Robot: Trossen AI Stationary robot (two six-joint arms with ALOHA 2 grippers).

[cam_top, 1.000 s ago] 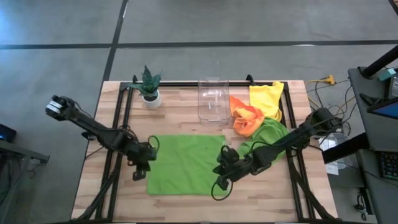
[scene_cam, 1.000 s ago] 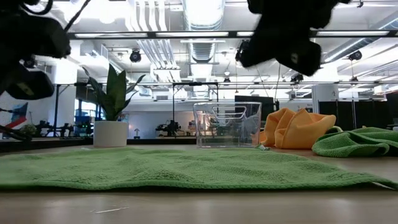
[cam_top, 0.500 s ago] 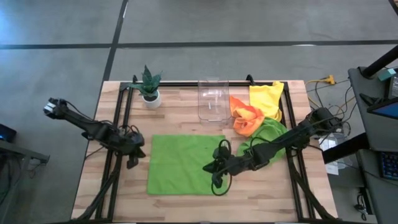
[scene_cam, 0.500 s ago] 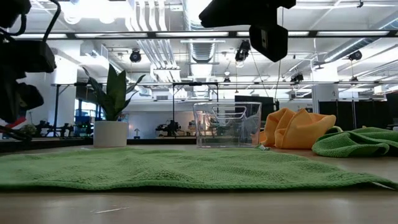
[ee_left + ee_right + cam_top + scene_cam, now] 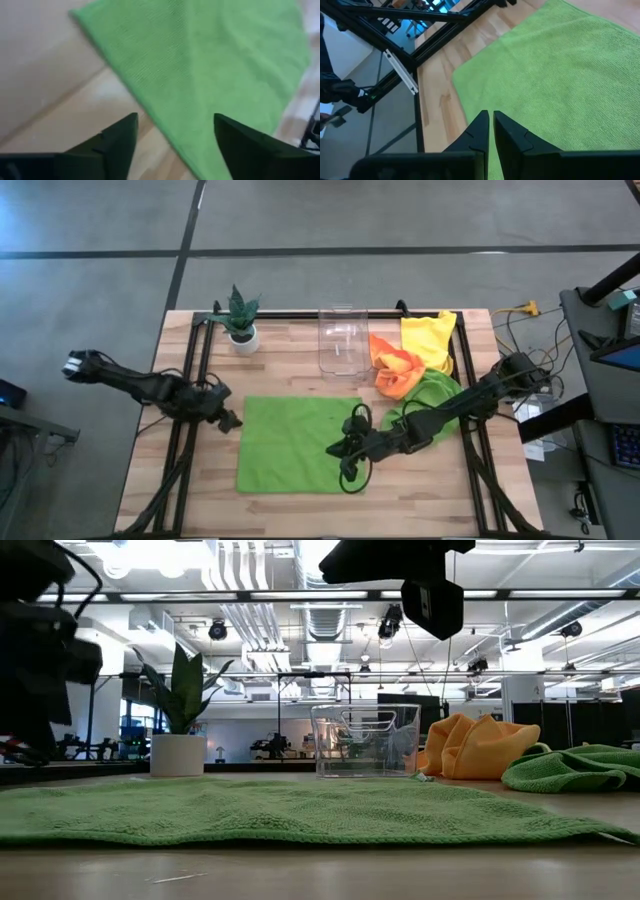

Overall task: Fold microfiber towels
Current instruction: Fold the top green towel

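Wooden table (image 5: 300, 510): lime towel (image 5: 295, 442) flat; left gripper (image 5: 229, 421) spread at its 9 o'clock edge, right gripper (image 5: 343, 451) pinched empty (needs corner grab next

two green towels (image 5: 298, 442), one orange towel (image 5: 395, 370), one yellow towel (image 5: 427, 336)

The right gripper (image 5: 488, 131) is hovering with its two dark fingers (image 5: 478, 131) pressed nearly together above a lime green towel (image 5: 560, 85), which is lying flat on the wooden table (image 5: 442, 107). At ten o'clock, black frame rails (image 5: 415, 55) are crossing.
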